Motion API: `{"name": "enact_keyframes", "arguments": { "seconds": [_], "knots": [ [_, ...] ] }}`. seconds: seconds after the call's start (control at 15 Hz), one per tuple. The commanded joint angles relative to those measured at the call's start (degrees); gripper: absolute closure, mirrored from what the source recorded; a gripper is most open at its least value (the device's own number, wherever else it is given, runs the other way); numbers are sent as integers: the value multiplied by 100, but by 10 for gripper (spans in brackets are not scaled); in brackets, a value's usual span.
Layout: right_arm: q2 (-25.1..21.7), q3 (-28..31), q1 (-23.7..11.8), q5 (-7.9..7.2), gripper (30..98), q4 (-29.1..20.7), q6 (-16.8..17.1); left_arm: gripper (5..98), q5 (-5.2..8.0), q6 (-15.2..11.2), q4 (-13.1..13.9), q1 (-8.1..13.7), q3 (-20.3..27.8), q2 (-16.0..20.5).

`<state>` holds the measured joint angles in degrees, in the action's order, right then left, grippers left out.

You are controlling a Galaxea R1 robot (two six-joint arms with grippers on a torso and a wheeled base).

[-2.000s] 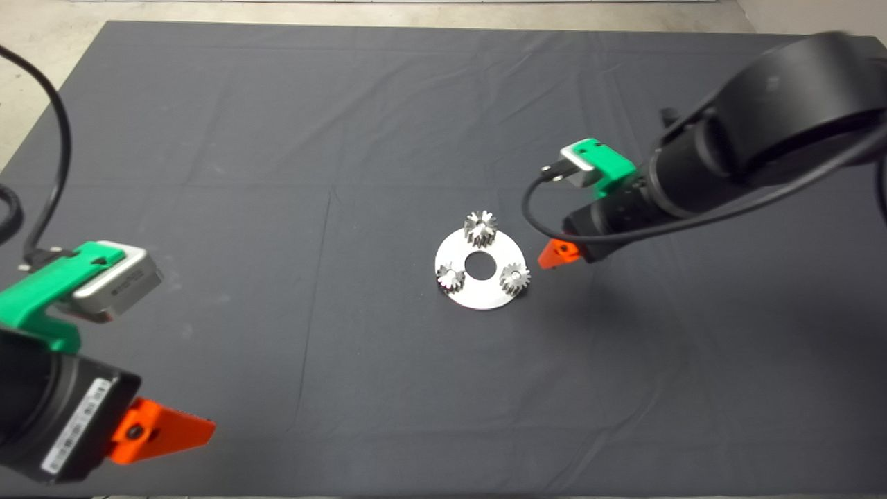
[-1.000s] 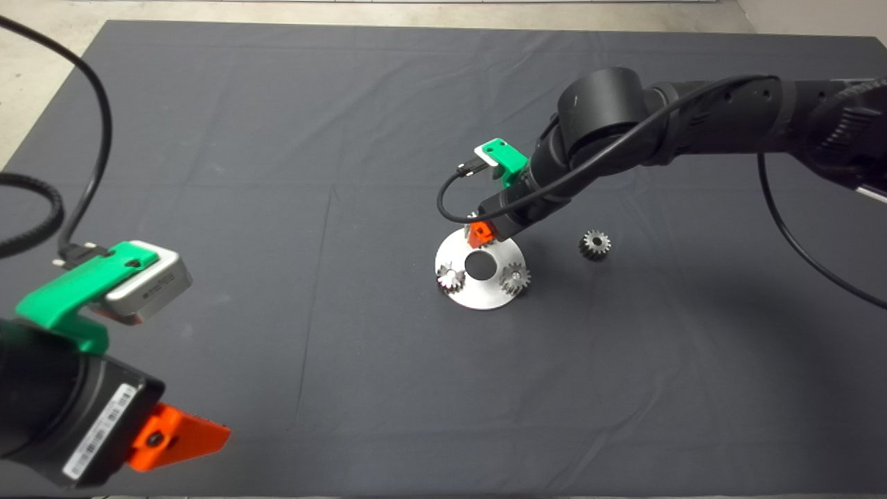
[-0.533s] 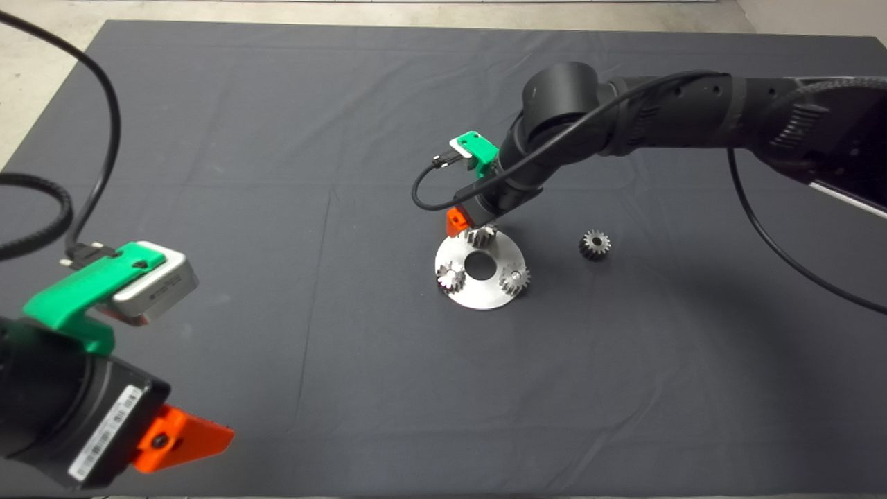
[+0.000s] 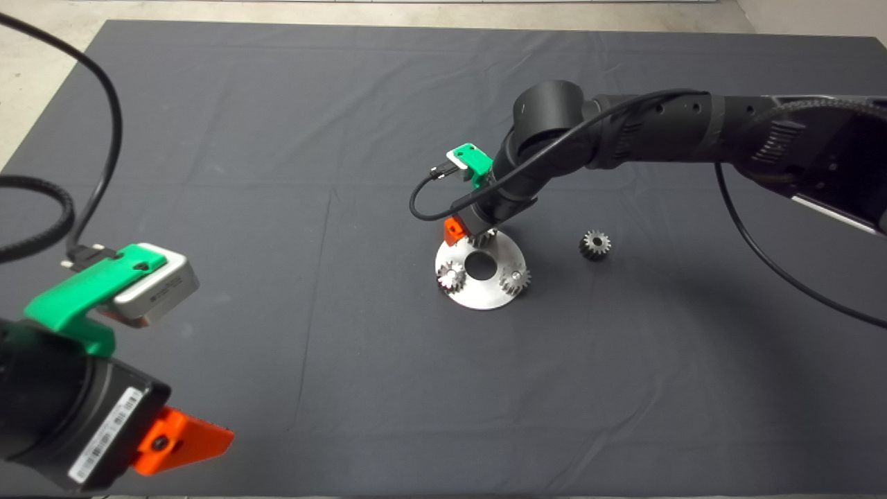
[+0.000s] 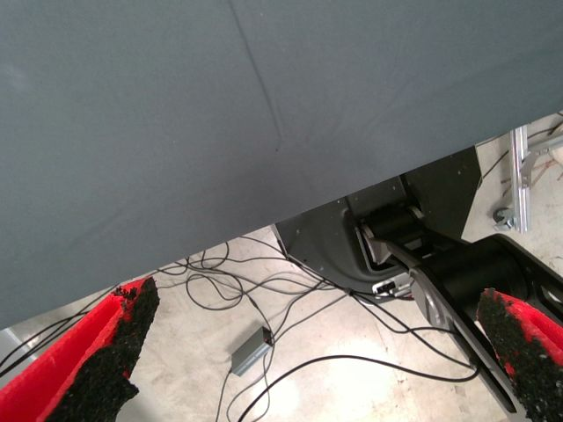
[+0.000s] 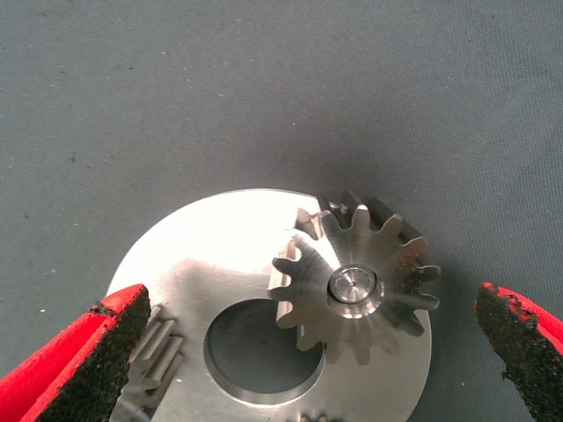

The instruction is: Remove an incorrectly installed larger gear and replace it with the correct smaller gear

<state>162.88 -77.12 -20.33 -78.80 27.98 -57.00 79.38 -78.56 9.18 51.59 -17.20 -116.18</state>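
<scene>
Larger gear: bright silver steel gear with long teeth, seated on a pin on the round silver steel plate, near the worktop centre, on the plate's far side.
Smaller gear: dark grey-black metal gear, upright on the dark mat, apart from the plate toward the right edge.
Right gripper: above the larger gear, fingers wide apart, one on each side, not touching.
Left gripper: parked at the near left corner, fingers apart, nothing between them.
Handling: judged rigid, dense, smooth; likely slippery on tooth tips. Best taken across opposite tooth flanks, low enough for full pad contact, then lifted straight off the pin.
Head view: shows both gears and two small silver gears on the plate; larger gear mostly hidden by the wrist.
Right wrist view: shows pin end, tooth detail and finger clearance.
</scene>
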Motion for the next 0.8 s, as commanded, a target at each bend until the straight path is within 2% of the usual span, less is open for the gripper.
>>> {"name": "enact_keyframes", "arguments": {
  "seconds": [0.0, 0.4, 0.6, 0.73],
  "knots": [
    [-14, 23, -50, -21, 305, 199, 14, 107, -11, -19, 4, 0, 78, -7],
    [-41, -3, -7, -48, 305, 214, 5, 107, -2, -19, 4, -19, 78, -7],
    [-41, -3, -7, -136, 305, 269, -4, 107, -2, -19, 4, -26, 78, -9],
    [-51, -5, 28, -136, 305, 278, -4, 107, -2, -19, 4, -26, 78, -7]
  ]
}}
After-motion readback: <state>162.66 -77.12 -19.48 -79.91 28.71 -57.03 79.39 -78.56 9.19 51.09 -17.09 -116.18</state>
